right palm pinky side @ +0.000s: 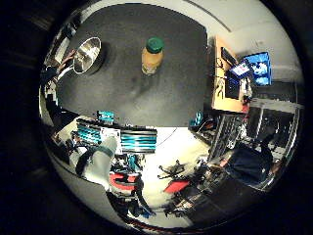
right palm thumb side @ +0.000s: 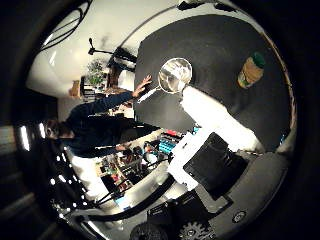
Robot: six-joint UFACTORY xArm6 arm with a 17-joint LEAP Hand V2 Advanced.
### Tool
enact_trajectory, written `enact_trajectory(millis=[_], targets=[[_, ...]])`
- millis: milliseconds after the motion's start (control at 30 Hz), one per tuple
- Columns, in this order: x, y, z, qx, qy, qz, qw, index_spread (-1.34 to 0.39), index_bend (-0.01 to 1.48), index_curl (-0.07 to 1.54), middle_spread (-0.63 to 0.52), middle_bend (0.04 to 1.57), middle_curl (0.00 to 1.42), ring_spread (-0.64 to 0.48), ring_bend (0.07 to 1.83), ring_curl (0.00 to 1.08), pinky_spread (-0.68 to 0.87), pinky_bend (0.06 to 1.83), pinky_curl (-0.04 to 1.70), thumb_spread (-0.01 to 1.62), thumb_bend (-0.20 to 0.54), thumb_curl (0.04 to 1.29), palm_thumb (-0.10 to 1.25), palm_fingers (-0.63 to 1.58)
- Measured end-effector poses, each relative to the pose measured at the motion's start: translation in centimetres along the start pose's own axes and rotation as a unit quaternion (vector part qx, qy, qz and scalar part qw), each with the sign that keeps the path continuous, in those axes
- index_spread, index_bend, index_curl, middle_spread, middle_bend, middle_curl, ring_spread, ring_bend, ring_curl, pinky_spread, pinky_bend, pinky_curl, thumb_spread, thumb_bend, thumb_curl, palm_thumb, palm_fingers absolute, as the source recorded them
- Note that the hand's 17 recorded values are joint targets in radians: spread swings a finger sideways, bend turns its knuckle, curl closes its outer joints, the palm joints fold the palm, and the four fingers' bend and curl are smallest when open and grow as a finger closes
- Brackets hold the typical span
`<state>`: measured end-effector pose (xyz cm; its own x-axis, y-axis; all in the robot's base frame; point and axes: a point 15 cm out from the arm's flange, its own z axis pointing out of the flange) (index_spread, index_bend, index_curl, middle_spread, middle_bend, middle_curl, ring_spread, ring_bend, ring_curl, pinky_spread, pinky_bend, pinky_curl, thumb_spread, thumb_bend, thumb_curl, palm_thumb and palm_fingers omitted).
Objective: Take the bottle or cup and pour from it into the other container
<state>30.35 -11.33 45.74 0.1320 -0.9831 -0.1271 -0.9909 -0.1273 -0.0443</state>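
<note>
The bottle (right palm pinky side: 152, 56), filled with an orange liquid and closed by a green cap, stands upright on the dark table (right palm pinky side: 166, 93), so its long axis is vertical and its side is free all around for a grasp from the side. It looks small in both palm views, which I judge to mean that it is still well apart from the palm. The other container is a shiny metal saucepan (right palm thumb side: 174, 74) with a long handle; it stands on the same table, well apart from the bottle and close to one table edge, with bare dark surface between the two. A person's hand (right palm thumb side: 143, 83) rests at that edge, near the end of the saucepan's handle; I cannot tell whether it touches the handle. The robot hand (right palm thumb side: 212, 132) is raised above the table and holds nothing. In the thumb side view a white finger stretches out rather straight over the table, between the saucepan and the bottle, and black parts of the robot hand lie closer to the camera; from this I judge the fingers are relaxed and open, though only a part of them shows. The relation that matters for the coming move is this: the bottle lies ahead of the palm and below it, to one side of the stretched finger, and the saucepan to the other side. I think the robot hand must come down and toward the bottle, and the fingers must close round its upright body below the cap.
</note>
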Motion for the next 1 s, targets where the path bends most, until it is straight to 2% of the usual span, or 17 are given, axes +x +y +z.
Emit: enact_trajectory(millis=[167, 333, 633, 1000], targets=[[0.1, -0.2, -0.5, 0.013, -0.007, -0.001, 1.000, -0.37, 0.15, 0.35, -0.09, 0.25, 0.39, 0.08, 0.42, 0.16, 0.43, 0.55, 0.00, 1.12, -0.032, 0.34, 0.68, 0.47], [2.1, 0.1, -1.4, 0.061, -0.046, 0.034, 0.997, -0.33, 0.16, 0.31, -0.07, 0.26, 0.39, 0.09, 0.47, 0.18, 0.43, 0.63, 0.00, 1.13, -0.035, 0.31, 0.52, 0.41], [7.7, 0.9, -1.7, 0.140, -0.117, 0.084, 0.980, -0.26, 0.15, 0.28, 0.01, 0.26, 0.38, 0.12, 0.55, 0.19, 0.43, 0.74, 0.00, 1.08, -0.027, 0.28, 0.39, 0.31], [16.5, 1.6, 1.9, 0.236, -0.233, 0.132, 0.934, -0.25, 0.16, 0.28, 0.04, 0.29, 0.37, 0.15, 0.58, 0.20, 0.42, 0.80, -0.01, 1.05, -0.021, 0.29, 0.40, 0.26]])
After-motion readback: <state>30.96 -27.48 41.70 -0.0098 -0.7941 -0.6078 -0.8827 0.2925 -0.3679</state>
